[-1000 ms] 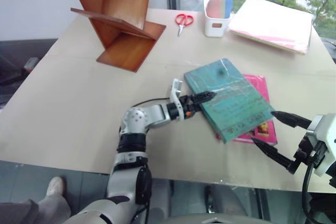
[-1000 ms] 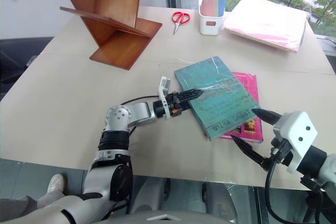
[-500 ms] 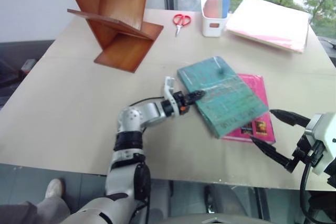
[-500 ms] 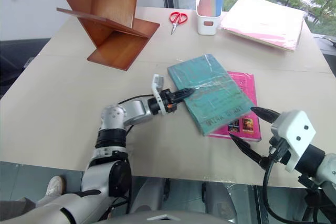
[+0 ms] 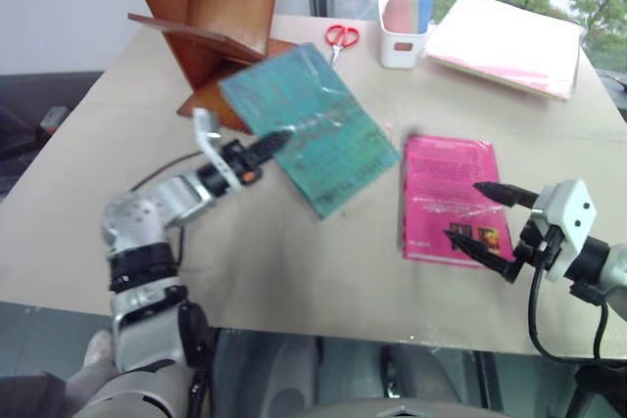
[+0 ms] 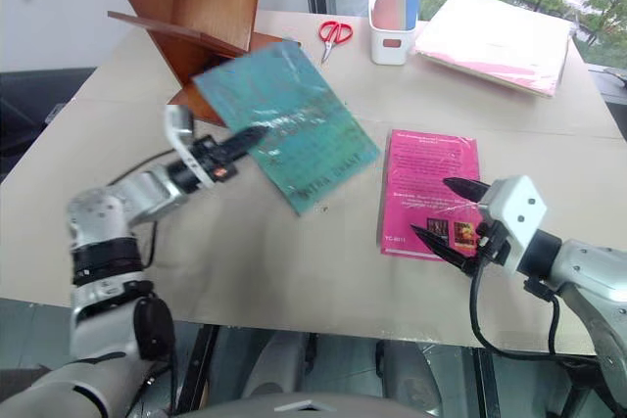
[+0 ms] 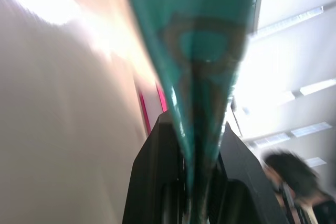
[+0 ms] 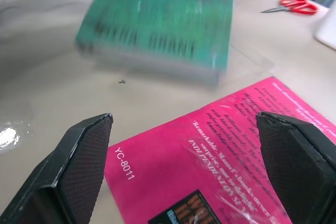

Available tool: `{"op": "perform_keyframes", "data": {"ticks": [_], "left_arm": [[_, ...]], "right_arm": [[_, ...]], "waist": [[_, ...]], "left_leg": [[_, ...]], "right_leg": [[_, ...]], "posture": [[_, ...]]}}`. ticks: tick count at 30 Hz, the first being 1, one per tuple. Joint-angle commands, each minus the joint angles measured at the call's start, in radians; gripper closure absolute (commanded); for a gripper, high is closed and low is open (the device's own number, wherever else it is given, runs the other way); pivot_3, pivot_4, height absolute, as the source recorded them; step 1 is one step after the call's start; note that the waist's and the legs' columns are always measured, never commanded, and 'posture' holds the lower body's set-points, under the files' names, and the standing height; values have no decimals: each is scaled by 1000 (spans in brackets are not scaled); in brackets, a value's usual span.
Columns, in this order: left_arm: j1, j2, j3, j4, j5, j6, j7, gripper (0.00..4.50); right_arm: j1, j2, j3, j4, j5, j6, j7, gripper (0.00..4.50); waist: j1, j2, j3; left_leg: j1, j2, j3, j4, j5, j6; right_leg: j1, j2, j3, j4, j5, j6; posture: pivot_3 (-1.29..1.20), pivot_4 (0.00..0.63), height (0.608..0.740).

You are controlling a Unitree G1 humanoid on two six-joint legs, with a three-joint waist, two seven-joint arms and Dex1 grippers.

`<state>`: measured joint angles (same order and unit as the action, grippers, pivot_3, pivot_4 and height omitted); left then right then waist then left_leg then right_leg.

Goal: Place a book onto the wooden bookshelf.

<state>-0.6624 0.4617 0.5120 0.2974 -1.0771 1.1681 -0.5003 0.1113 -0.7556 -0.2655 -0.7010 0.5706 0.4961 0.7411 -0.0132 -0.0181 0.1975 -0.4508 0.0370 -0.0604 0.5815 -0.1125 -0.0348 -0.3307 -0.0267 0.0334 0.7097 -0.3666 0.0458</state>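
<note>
The teal-green book [image 5: 312, 124] hangs tilted above the table, pinched at its near edge by my left gripper [image 5: 266, 143], which is shut on it. In the left wrist view the book [image 7: 202, 51] runs edge-on between the black fingers [image 7: 152, 182]. The book's far corner overlaps the base of the reddish-brown wooden bookshelf [image 5: 201, 7] at the back left. My right gripper [image 5: 480, 214] stands open over the near end of a pink book [image 5: 451, 193]; nothing lies between its fingers [image 8: 79, 156].
Red scissors [image 5: 342, 38], a white holder [image 5: 402, 22] with coloured items and a pale pink stack [image 5: 509, 41] lie along the table's far edge. The pink book [image 8: 210, 150] lies flat at the front right. The table's front edge [image 5: 294, 325] runs close below both arms.
My left gripper has lifted the teal book off the pink book and carried it left, toward the bookshelf. The pink book is now uncovered. My right gripper has moved forward over it.
</note>
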Motion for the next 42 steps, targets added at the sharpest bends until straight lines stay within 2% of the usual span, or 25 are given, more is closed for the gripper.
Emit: {"op": "perform_keyframes", "data": {"ticks": [1, 7, 10, 12, 14, 16, 20, 22, 26, 29, 31, 34, 38, 42], "left_arm": [[-69, 62, -20, -52, 20, -55, -74, 4048], [-94, 190, -267, -463, 156, -205, -249, 4048], [-131, 223, -365, -563, 255, -334, -332, 4048], [-195, 253, -445, -557, 420, -506, -360, 4048], [-275, 323, -547, -473, 679, -809, -417, 4048], [-342, 377, -604, -365, 844, -1071, -480, 4048], [-533, 475, -646, -80, 1009, -1419, -605, 4048], [-630, 517, -678, 72, 1086, -1533, -657, 4048], [-727, 553, -728, 312, 1214, -1694, -672, 4048], [-797, 602, -795, 542, 1389, -1808, -595, 4048], [-834, 609, -823, 642, 1445, -1851, -563, 4048], [-887, 601, -854, 759, 1520, -1899, -491, 4048], [-927, 592, -926, 903, 1668, -1930, -276, 4048], [-942, 587, -963, 976, 1726, -1906, -210, 4048]], "right_arm": [[-60, 8, 41, 30, -18, -51, 23, 0], [-143, 10, 94, 105, -37, -88, 64, 0], [-174, 18, 115, 134, -50, -104, 73, 0], [-195, 26, 124, 146, -54, -111, 75, 0], [-217, 34, 119, 152, -39, -111, 76, 0], [-232, 41, 110, 156, -29, -112, 77, 0], [-257, 55, 80, 171, 0, -118, 76, 0], [-271, 62, 71, 183, 6, -123, 73, 0], [-303, 72, 59, 191, 21, -130, 66, 0], [-384, 97, 14, 173, 110, -113, 32, 0], [-431, 109, -4, 160, 159, -98, 7, 0], [-484, 122, -9, 146, 197, -88, -32, 0], [-528, 162, 25, 119, 173, -93, -104, 0], [-518, 185, 62, 100, 131, -99, -143, 0]], "waist": [[4, 0, 0], [3, -6, 4], [3, -6, 4], [2, -6, 4], [1, -6, 4], [-4, -5, 5], [-2, -5, 5], [-1, -5, 5], [-2, -4, 5], [-5, -4, 6], [-13, -4, 7], [-17, -5, 7], [-18, -5, 7], [-32, -4, 7]], "left_leg": [[0, 0, 0, 0, 0, 0], [-4, -1, -1, 0, 2, -4], [-3, -1, -1, -2, 2, -4], [-3, -1, -1, -2, 2, -4], [-2, -1, -1, -2, 1, -2], [-2, 0, 0, -2, 0, 0], [-3, 0, 1, -3, 0, 0], [-6, 0, 0, -3, 0, 0], [-9, 0, 0, -3, 0, 0], [-10, 0, -1, -3, 0, 0], [-10, 0, -1, -3, 0, 0], [-13, 0, -1, -2, 0, 0], [-16, -1, -2, -2, 1, -1], [-15, 0, -2, -1, 1, -1]], "right_leg": [[0, -1, -1, 0, 0, 0], [-1, -2, -2, -2, 0, 0], [0, -2, -2, -4, 0, 0], [0, -2, -2, -4, 0, 0], [0, -1, -3, -4, 0, 0], [-1, 0, -2, -4, 0, 0], [-2, 0, -1, -7, 0, 0], [-3, 0, -2, -8, 0, 0], [-5, 0, -3, -10, 0, 0], [-5, 0, -5, -9, 0, 0], [-7, 0, -4, -7, 0, 0], [-9, 0, -5, -6, 0, 0], [-11, -1, -7, -6, 0, 0], [-14, -1, -6, 2, 0, 0]], "posture": [[0, 150, 740], [0, 150, 740], [0, 150, 740], [0, 150, 740], [0, 150, 740], [0, 150, 740], [0, 150, 740], [0, 150, 740], [0, 150, 740], [0, 150, 740], [0, 150, 740], [0, 150, 740], [0, 150, 740], [0, 150, 740]]}}
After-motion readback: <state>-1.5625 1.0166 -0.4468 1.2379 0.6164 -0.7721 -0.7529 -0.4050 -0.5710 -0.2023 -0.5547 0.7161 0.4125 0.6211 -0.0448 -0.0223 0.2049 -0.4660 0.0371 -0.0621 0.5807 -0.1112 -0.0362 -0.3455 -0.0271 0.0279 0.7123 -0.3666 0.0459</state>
